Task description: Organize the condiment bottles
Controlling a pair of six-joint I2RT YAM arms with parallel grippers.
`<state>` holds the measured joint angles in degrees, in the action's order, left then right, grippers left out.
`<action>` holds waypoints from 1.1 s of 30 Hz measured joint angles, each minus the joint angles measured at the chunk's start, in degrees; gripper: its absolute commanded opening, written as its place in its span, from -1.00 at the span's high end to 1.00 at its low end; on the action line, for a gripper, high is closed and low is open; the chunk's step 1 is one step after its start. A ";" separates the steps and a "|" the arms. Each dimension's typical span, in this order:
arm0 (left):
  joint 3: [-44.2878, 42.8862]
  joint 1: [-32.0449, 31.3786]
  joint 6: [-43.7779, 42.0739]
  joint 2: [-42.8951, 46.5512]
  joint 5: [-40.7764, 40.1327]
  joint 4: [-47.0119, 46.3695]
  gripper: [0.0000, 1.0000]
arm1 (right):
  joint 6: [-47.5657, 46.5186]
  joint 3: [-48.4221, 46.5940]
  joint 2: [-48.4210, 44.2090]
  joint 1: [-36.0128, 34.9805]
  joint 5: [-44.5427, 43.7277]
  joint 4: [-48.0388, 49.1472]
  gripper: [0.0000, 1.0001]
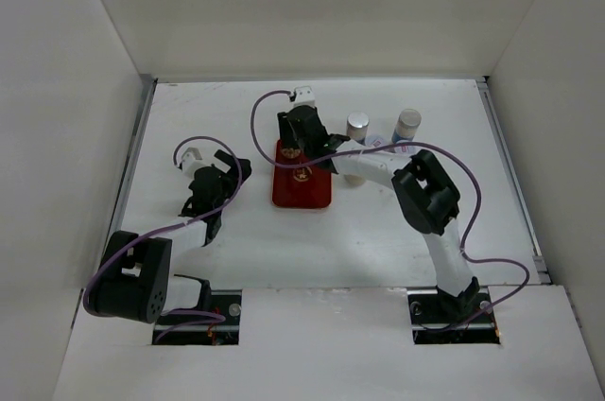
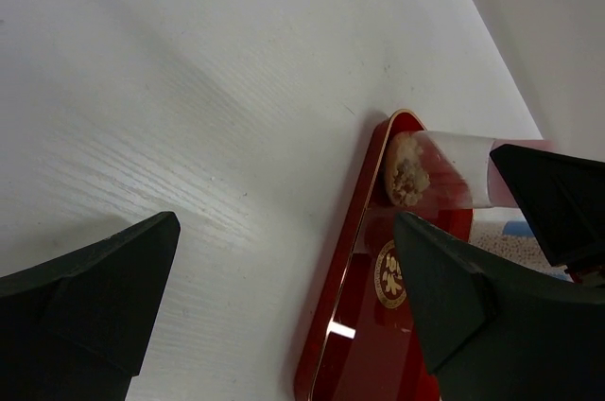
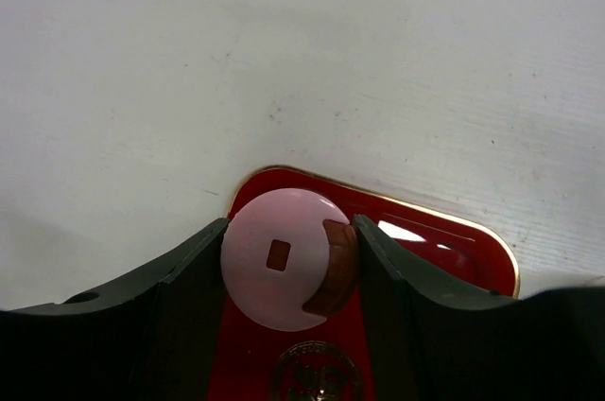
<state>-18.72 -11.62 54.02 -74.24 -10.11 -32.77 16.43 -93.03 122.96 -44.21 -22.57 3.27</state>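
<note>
In the right wrist view my right gripper (image 3: 288,264) is shut on a condiment bottle with a pink lid (image 3: 274,259). Both fingers press its sides over the far left corner of the red tray (image 3: 444,240). From above, the right gripper (image 1: 301,141) hides that bottle at the tray's (image 1: 304,195) far end. The left wrist view shows the clear bottle (image 2: 440,169) with beige contents, its base at the tray's (image 2: 364,325) far corner; I cannot tell whether it touches. My left gripper (image 1: 236,172) stands open and empty on the table left of the tray.
More bottles stand right of the tray, two of them with silver-white lids. White walls enclose the table on three sides. The right arm (image 1: 425,193) reaches across from the lower right.
</note>
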 measured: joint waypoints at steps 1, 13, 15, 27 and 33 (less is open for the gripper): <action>0.00 0.04 0.00 0.00 0.00 0.00 -1.00 | 0.09 -0.15 0.17 -0.02 0.04 0.02 -0.38; 0.00 0.35 0.02 -0.02 0.20 0.00 -1.00 | -0.20 6.27 -8.79 -0.79 0.57 -0.59 -0.63; 0.00 0.35 0.02 -0.02 0.17 0.00 -1.00 | -0.17 10.71 -15.17 -0.83 0.55 -0.13 -0.64; 0.00 0.09 0.02 -0.13 0.17 -0.04 -1.00 | 1.57 34.73 -37.81 7.32 -6.40 1.88 -0.79; 0.00 -0.13 0.02 -0.13 0.09 -0.02 -1.00 | 2.21 36.65 -35.87 7.37 -6.40 -1.20 -0.78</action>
<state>-18.72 -11.75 54.04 -74.37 -10.02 -32.80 18.63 -56.38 87.09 -36.84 -28.97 2.07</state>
